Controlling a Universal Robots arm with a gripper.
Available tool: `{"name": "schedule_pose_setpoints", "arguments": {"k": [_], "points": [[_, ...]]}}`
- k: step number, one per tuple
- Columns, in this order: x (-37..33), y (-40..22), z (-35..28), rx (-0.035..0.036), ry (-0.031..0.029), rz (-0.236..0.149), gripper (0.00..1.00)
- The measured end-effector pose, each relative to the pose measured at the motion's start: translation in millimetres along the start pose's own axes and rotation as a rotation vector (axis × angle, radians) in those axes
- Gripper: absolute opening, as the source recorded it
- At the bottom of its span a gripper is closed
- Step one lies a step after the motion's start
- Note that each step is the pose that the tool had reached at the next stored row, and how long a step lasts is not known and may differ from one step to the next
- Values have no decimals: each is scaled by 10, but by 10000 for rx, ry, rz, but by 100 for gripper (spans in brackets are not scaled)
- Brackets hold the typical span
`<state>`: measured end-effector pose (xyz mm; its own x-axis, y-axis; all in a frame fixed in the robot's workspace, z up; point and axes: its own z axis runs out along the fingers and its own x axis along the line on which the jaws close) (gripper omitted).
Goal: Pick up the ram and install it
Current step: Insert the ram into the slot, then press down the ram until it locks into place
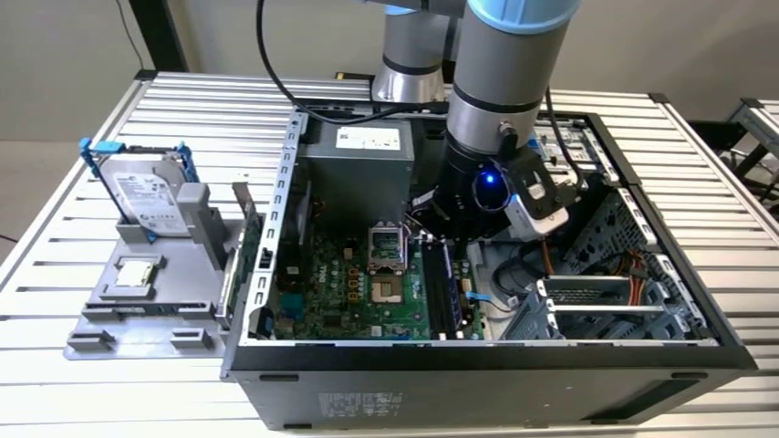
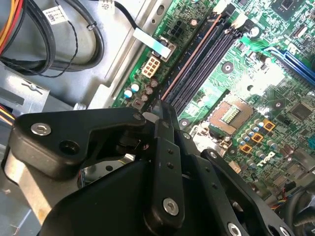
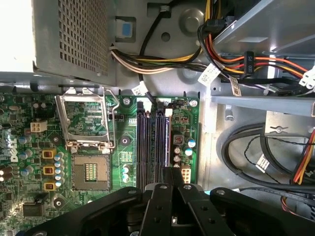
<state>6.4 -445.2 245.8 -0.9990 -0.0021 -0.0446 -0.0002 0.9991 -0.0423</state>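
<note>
The ram (image 2: pixel 189 61) stands edge-on in the outermost of the black slots (image 3: pixel 151 147), pinched by the closed gripper (image 3: pixel 171 173) inside the open computer case (image 1: pixel 487 370). Cable bundles (image 3: pixel 236 64) crowd one side; the processor socket (image 3: pixel 88 147) flanks the other.

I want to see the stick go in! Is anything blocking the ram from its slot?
Nothing visible blocks it. The gripper holds the ram edge-on right along the long black slots, standing in the outermost one. The cables lie off beyond the slots' far end, not across them.
</note>
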Motion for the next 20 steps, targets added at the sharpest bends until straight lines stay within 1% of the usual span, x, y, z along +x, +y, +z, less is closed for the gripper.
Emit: {"name": "schedule_pose_setpoints", "arguments": {"k": [20], "points": [[7,-2,0,0,0,-1,0]]}}
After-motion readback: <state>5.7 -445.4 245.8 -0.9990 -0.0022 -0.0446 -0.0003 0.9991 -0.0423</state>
